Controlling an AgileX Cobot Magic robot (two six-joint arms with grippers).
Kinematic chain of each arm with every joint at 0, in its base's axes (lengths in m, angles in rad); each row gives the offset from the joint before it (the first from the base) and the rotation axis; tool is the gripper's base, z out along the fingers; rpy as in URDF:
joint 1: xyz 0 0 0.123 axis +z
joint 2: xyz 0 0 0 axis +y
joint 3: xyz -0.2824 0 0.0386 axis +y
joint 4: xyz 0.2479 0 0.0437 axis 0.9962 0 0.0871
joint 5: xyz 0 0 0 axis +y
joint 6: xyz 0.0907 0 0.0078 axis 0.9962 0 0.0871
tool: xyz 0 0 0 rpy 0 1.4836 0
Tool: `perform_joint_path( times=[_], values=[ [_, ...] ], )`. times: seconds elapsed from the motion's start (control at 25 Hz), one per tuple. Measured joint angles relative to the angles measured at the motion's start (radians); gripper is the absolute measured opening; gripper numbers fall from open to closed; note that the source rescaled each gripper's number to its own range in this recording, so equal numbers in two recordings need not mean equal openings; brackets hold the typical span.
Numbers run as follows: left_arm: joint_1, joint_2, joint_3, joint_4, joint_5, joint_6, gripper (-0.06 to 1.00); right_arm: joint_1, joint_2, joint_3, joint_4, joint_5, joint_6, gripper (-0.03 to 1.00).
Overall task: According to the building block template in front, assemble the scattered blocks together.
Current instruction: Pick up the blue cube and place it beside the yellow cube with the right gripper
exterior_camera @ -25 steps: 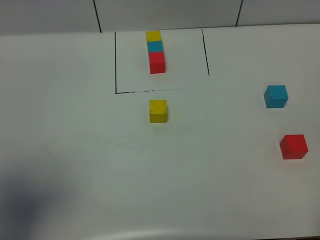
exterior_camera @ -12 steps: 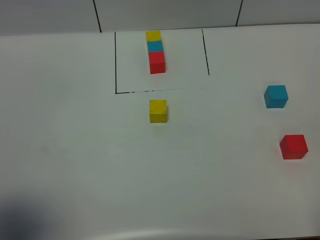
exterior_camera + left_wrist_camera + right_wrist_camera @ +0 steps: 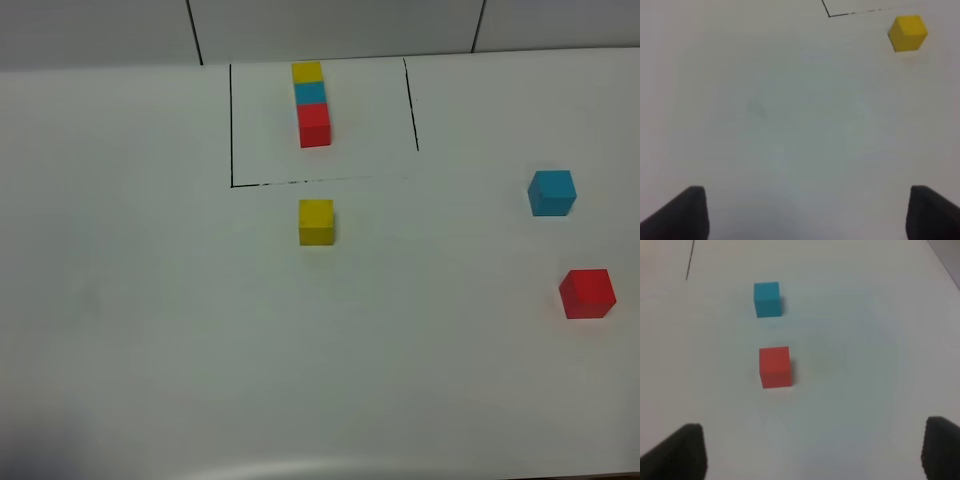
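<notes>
Yellow, cyan, red: the template row (image 3: 311, 103) stands at the far side of the table (image 3: 150, 300). Its three cubes touch in a straight line, yellow farthest and red nearest, inside a thin black outline (image 3: 232, 120).

Loose blocks:
- yellow cube (image 3: 316, 221): just outside the near edge of the outline, roughly in line with the template row. Judged a sensible anchor for the copy.
- cyan cube (image 3: 552, 192): well off to the right, flat on the table.
- red cube (image 3: 587, 293): nearer than the cyan one, apart from it.

No two loose cubes touch, so I judge that no joining is done yet.

Arms: neither shows in the high view. Each wrist camera looks down and forward over bare table, so both sit raised and drawn back.
- left gripper (image 3: 810, 212): jaws spread wide, nothing between them; yellow cube well ahead.
- right gripper (image 3: 812, 450): jaws spread, empty; red cube ahead, cyan beyond it.

Judgement: cyan must go against yellow first, then red. The right arm is the better placed for both.
</notes>
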Motion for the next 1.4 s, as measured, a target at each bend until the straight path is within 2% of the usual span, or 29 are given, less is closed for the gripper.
perform_joint_path(
  times=[0.68, 1.4],
  values=[
    [0.0, -0.227, 0.069, -0.017, 0.026, 0.031, 0.83, 0.0, 0.0, 0.0, 0.0, 0.0, 0.0, 0.74],
    [0.0, -0.235, 0.076, -0.024, 0.045, 0.009, 0.83, 0.0, 0.0, 0.0, 0.0, 0.0, 0.0, 0.74]
  ],
)
